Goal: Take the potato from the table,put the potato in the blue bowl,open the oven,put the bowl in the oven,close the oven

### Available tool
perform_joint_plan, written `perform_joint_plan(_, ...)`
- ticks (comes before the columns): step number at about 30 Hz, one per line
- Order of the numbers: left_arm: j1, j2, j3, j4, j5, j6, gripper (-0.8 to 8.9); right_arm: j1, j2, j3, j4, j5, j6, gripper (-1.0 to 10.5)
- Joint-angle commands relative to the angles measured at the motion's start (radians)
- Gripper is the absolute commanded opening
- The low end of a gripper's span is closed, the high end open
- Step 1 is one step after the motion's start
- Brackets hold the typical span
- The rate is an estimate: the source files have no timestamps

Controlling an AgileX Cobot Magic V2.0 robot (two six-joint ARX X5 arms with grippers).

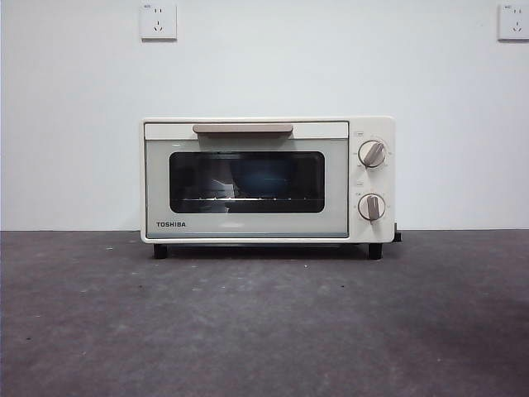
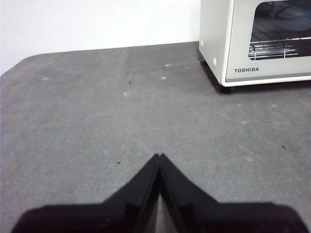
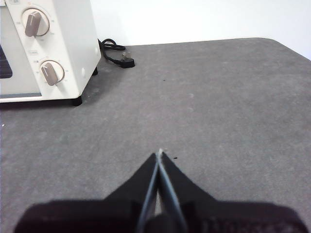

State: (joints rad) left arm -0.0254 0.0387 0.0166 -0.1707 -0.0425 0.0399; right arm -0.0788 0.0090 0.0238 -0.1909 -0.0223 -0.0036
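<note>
Sitting dead centre at the back of the table [image 1: 264, 331], the oven [image 1: 266, 180] has its door shut, beige bar handle [image 1: 243, 128] up along the top edge. There's loads of open cloth in front of the oven and off to both sides of it. The table's far corners curve round, which shows in both wrist views.

Left gripper [image 2: 159, 156] hangs over bare cloth, well apart from the oven on the door side, jaws pressed together with nothing in them. Right gripper [image 3: 159, 151] does the same on the knob side of the oven, jaws together too, empty.

Through the dark glass there's a blue shape on the wire rack [image 2: 279, 46], looks like the blue bowl [image 1: 263, 178], but it's too dim to be sure. Can't make out the potato anywhere.

Only other thing near the oven is a black power cord [image 3: 116, 54] with its plug lying on the cloth just behind the knob side. Two white wall sockets [image 1: 158, 21] sit high above the oven.

Oven body is smooth cream with rounded corners, short black feet, two grey knobs [image 1: 372, 155] stacked beside the door. Cloth is dark grey, matte, a bit mottled with pale specks.
</note>
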Motion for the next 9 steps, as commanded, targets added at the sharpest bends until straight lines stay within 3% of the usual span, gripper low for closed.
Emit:
perform_joint_plan(1,0.003,0.002,-0.009,0.008,-0.003,-0.008,-0.04,0.001,-0.002,-0.01,0.003,0.005,0.011,0.0)
perform_joint_plan(9,0.003,0.006,-0.009,0.008,-0.003,-0.008,-0.04,0.0,-0.002,-0.01,0.005,0.005,0.011,0.0)
